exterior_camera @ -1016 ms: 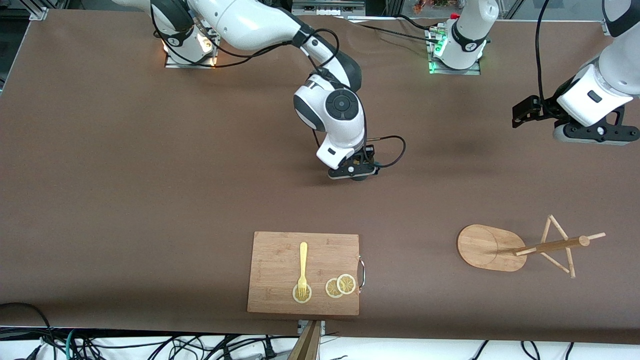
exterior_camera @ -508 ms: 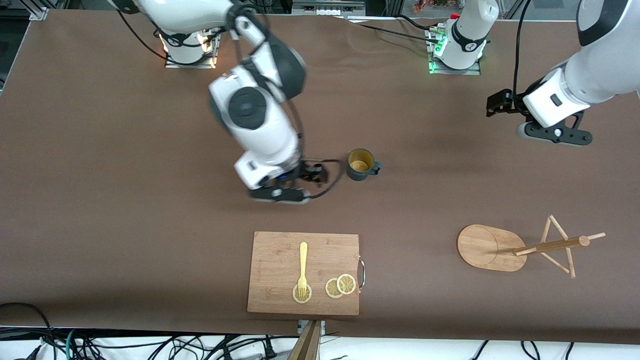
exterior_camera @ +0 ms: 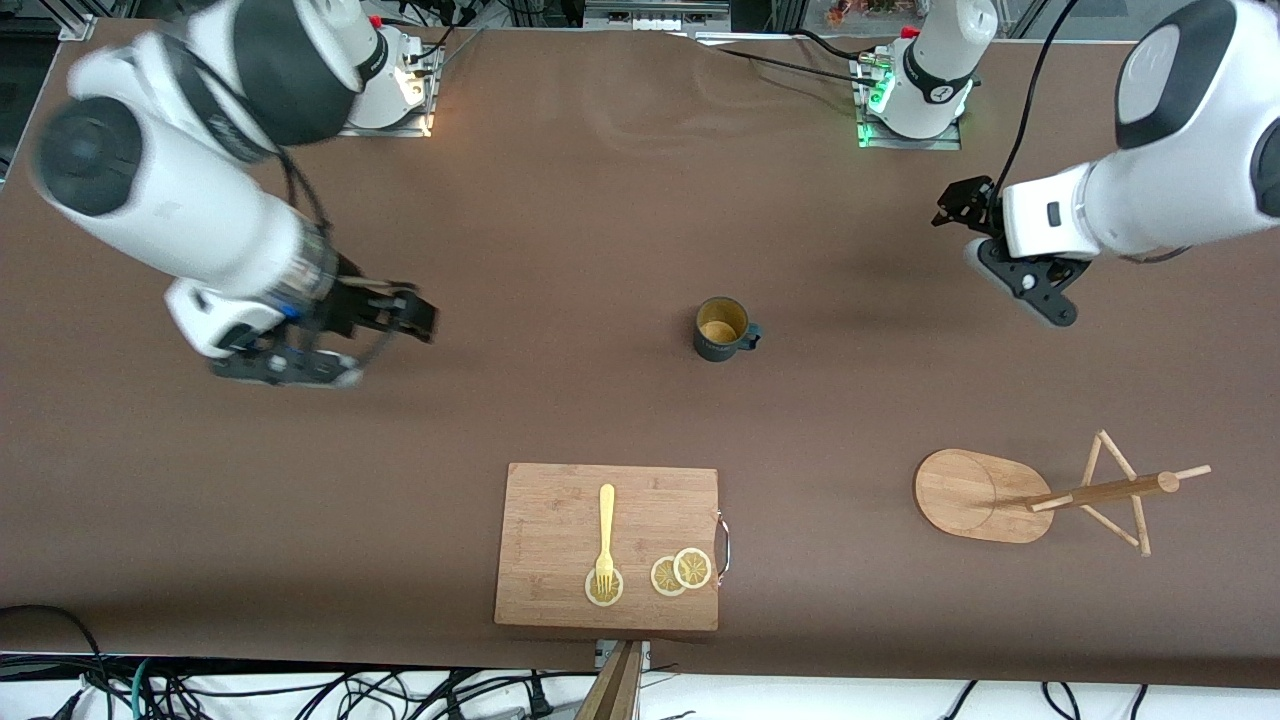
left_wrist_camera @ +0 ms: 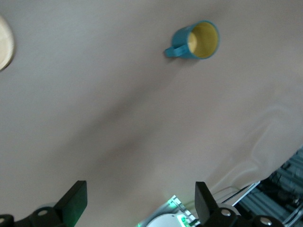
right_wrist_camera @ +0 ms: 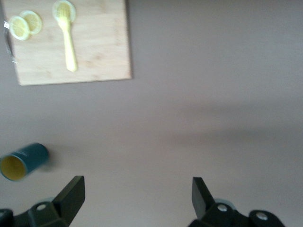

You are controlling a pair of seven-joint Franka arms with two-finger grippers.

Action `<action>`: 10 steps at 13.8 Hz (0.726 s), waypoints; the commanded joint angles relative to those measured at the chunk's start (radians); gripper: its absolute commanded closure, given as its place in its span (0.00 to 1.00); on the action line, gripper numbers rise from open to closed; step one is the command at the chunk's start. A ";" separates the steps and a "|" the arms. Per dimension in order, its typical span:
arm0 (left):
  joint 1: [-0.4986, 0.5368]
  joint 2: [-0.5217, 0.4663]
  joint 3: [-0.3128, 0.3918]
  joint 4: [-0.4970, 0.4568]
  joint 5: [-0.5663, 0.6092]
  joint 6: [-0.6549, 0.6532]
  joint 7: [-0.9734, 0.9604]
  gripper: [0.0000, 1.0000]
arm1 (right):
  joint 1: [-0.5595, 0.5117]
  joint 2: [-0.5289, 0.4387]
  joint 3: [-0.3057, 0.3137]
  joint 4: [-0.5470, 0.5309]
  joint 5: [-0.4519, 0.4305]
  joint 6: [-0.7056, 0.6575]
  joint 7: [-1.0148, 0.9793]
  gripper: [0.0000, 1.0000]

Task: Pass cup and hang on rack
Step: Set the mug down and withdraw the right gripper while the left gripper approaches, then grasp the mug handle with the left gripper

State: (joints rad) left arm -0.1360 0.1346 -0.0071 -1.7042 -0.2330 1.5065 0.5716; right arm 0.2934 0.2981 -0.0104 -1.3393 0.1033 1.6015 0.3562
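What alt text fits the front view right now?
The cup stands upright mid-table, held by neither arm. The open right hand and open left hand hang above bare table at their own ends; the rack is empty.

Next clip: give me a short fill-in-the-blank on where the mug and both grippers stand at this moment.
1. The small dark teal-blue mug stands upright on the brown table, held by ______ gripper.
2. The yellow fork lies on the rectangular wooden ______.
3. The light wooden mug tree has ______ mugs on its pegs.
4. The left gripper and the right gripper both have their fingers ______.

Missing words: neither; cutting board; no; open
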 commanded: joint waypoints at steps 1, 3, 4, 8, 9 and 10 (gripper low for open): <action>-0.004 0.006 -0.025 -0.113 -0.078 0.148 0.230 0.00 | -0.005 -0.226 -0.087 -0.244 0.004 -0.036 -0.115 0.00; -0.005 0.016 -0.027 -0.184 -0.196 0.246 0.382 0.00 | -0.011 -0.257 -0.143 -0.239 -0.031 -0.106 -0.195 0.00; -0.005 0.026 -0.037 -0.190 -0.235 0.277 0.424 0.00 | -0.020 -0.273 -0.149 -0.241 -0.080 -0.118 -0.227 0.00; 0.001 0.164 -0.063 -0.207 -0.465 0.383 0.823 0.00 | -0.079 -0.287 -0.155 -0.241 -0.122 -0.129 -0.358 0.00; 0.004 0.210 -0.063 -0.206 -0.545 0.393 0.935 0.00 | -0.079 -0.286 -0.155 -0.241 -0.131 -0.129 -0.355 0.00; 0.006 0.248 -0.063 -0.204 -0.596 0.425 1.076 0.00 | -0.077 -0.281 -0.155 -0.239 -0.131 -0.129 -0.344 0.00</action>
State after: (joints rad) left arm -0.1411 0.2998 -0.0687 -1.9213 -0.7287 1.8931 1.4253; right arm 0.2212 0.0319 -0.1758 -1.5599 -0.0120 1.4725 0.0212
